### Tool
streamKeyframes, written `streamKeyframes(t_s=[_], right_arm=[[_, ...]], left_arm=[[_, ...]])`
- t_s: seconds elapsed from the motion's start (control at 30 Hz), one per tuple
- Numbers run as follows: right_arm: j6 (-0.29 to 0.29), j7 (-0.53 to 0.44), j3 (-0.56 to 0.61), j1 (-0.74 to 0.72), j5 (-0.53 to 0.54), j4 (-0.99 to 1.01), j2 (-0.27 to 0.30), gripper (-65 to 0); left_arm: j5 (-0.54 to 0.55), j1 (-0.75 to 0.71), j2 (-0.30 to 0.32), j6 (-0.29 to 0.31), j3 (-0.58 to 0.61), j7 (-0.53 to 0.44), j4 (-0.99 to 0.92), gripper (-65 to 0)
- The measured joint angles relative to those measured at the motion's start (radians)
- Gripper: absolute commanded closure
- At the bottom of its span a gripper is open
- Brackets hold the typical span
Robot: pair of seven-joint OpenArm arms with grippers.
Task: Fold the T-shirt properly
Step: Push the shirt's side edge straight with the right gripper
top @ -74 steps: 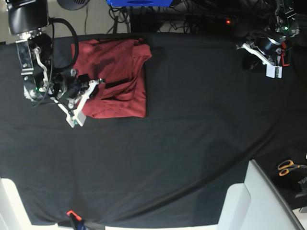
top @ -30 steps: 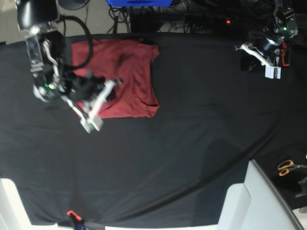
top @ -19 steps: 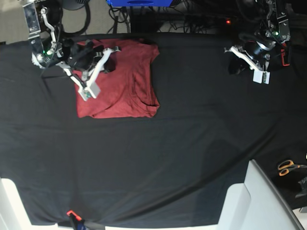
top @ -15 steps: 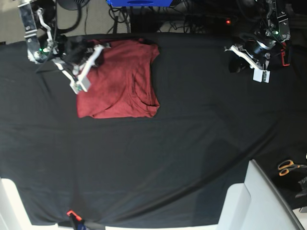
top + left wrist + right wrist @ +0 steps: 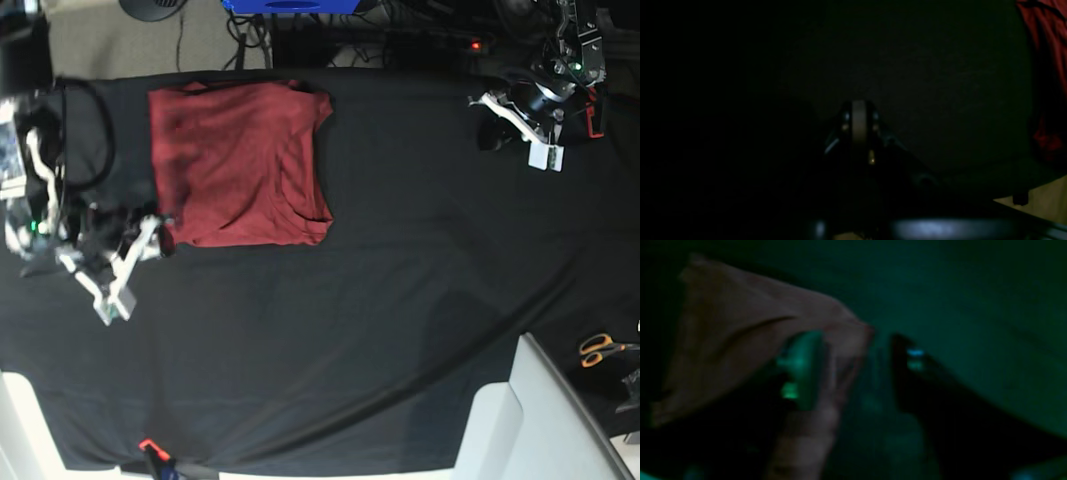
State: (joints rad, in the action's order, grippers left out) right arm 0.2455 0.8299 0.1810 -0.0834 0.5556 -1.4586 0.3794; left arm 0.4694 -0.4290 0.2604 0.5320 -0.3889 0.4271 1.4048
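T-shirt (image 5: pixel 240 165) lies folded flat on the black tablecloth (image 5: pixel 400 300), far-left area. Right gripper (image 5: pixel 135 265) at its near-left corner, fingers apart. Left gripper (image 5: pixel 520 120) far right, fingers together, well apart from shirt
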Motion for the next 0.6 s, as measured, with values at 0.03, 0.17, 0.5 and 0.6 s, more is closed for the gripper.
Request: streamKeyframes(t_s=[0.03, 0.17, 0.5, 0.6], right_arm=[[-0.001, -0.005, -0.001, -0.014, -0.001, 0.018, 0.001, -41.3], [-0.002, -0.007, 0.000, -0.033, 0.002, 0.047, 0.001, -41.1], [-0.003, -0.014, 0.000, -0.047, 0.000, 0.158, -0.042, -41.1], [-0.002, -0.027, 0.000, -0.052, 0.002, 0.159, -0.054, -41.1]], left_arm=[[0.001, -0.001, 0.002, 0.000, 0.000, 0.000, 0.000, 0.0], [0.002, 0.000, 0.003, 0.000, -0.001, -0.001, 0.000, 0.0], [0.001, 0.002, 0.003, 0.000, 0.000, 0.000, -0.001, 0.0], [0.001, 0.002, 0.002, 0.000, 0.000, 0.000, -0.001, 0.0]])
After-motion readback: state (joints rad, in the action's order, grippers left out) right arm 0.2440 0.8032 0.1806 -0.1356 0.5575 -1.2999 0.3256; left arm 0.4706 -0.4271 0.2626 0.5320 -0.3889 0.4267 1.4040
